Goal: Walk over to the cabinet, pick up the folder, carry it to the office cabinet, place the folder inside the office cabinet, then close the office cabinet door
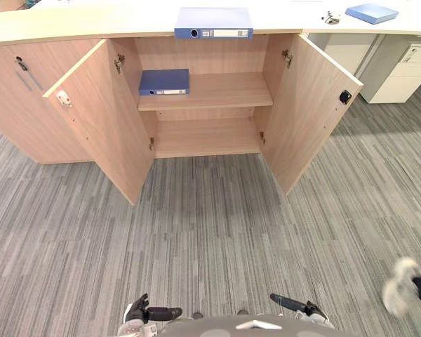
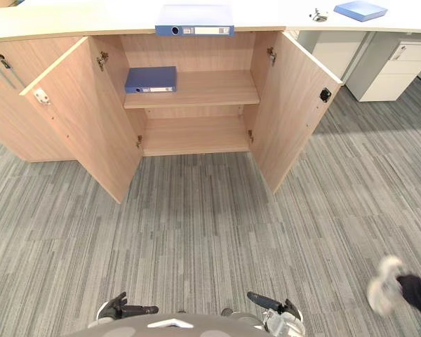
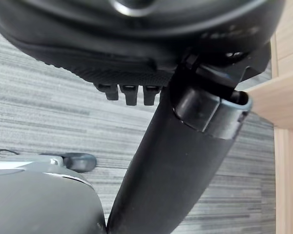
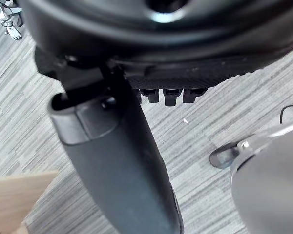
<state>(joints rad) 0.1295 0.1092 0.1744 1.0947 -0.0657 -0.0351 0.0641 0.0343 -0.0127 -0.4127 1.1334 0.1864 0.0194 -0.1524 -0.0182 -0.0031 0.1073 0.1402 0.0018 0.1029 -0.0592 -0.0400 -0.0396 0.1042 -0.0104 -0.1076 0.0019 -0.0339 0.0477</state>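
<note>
While the left hand [image 1: 153, 312] and right hand [image 1: 295, 304] hang empty, fingers seemingly straight and relaxed, well short of the open-doored light-wood cabinet [image 1: 207, 137], a flat blue folder [image 1: 164, 81] lies on its upper shelf; a larger blue ring binder [image 1: 213, 22] rests on its top.

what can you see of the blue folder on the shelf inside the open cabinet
The blue folder is a thick binder with a smooth, plastic-looking cover. It lies flat and closed at the left end of the upper shelf of the cabinet, close to the left inner wall. Its spine faces outward, with a small round ring near its left end and a pale label strip beside that. Nothing rests on it.
</note>
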